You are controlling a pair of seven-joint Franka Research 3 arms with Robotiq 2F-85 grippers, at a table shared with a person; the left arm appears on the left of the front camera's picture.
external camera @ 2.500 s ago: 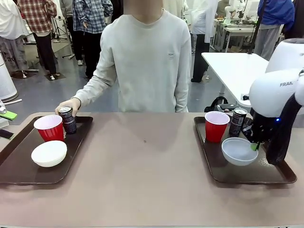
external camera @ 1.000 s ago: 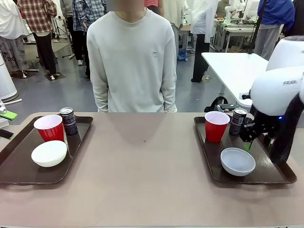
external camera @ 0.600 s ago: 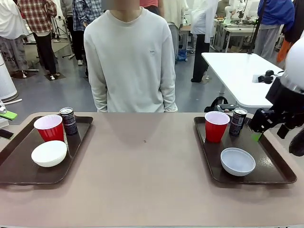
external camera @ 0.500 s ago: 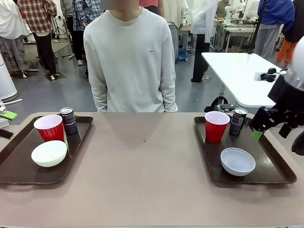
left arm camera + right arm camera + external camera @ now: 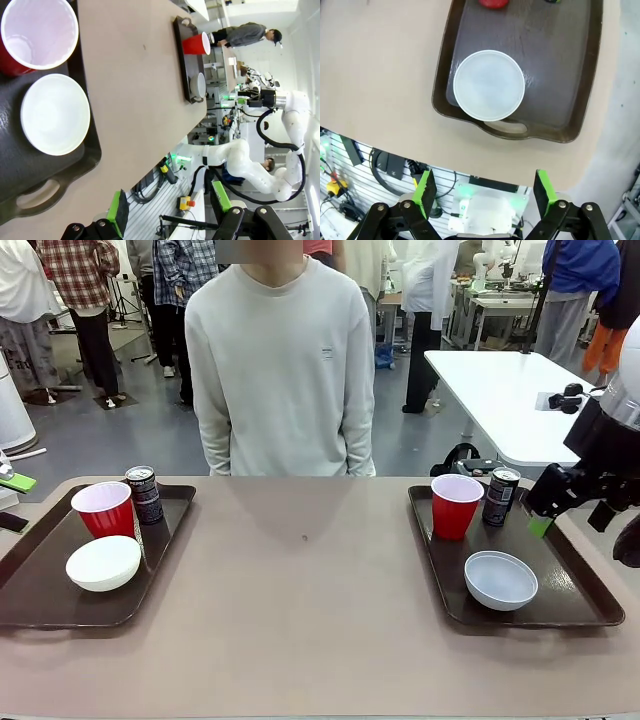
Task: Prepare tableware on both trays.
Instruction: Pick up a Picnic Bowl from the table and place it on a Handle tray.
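We've got each dark brown rectangular plastic tray (image 5: 585, 608) holding its tableware, round grey-white bowl (image 5: 500, 580) at 6 o'clock, with our right gripper (image 5: 486, 188) and left gripper (image 5: 169, 206) both spread wide, empty.

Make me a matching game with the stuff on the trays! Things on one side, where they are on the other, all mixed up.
Things:
1. cream-white bowl
2. grey-white bowl
3. right gripper
4. can on the left tray

Places:
A. near end of the right tray
B. beside a red cup, far end of its tray
C. raised above the right tray, open
D. near end of the left tray

Pairs: 1-D, 2-A, 3-C, 4-B
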